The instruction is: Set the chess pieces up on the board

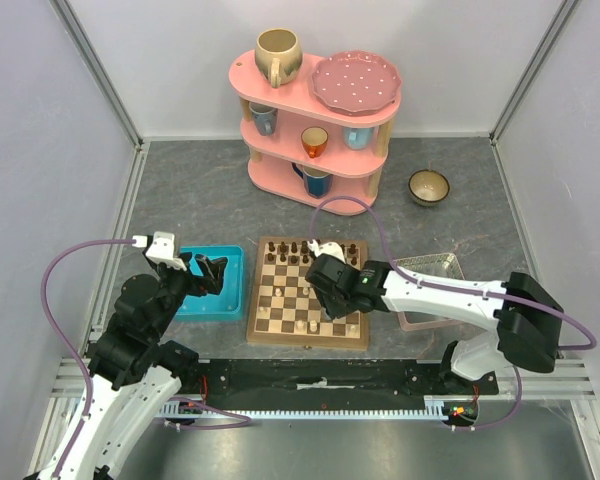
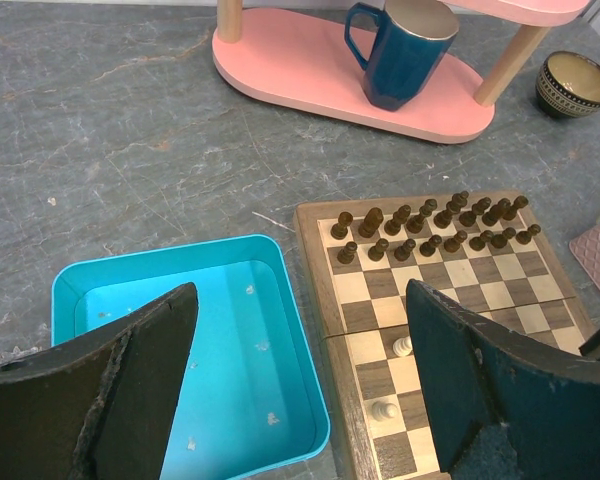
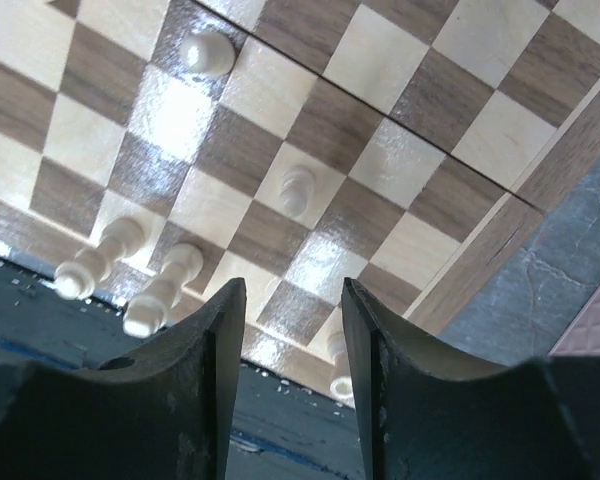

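- Right arm: stretched leftward, low across the board (image 1: 305,341). Right gripper (image 3: 293,290) pointing down over the near rows, jaws partly apart, nothing between them.
- Left arm: bent, left gripper (image 2: 300,290) above the turquoise tray (image 2: 130,275), jaws spread wide, empty.
- Pale chess pieces (image 3: 298,188): a handful scattered on the near half of the board.
- Dark pieces (image 2: 430,225): two far rows.
- Obscured: one pale piece (image 3: 338,372) half behind a right finger; the arm covers the board's middle in the top view; the two pale pieces near the edge may be upright or tipped, cannot tell.
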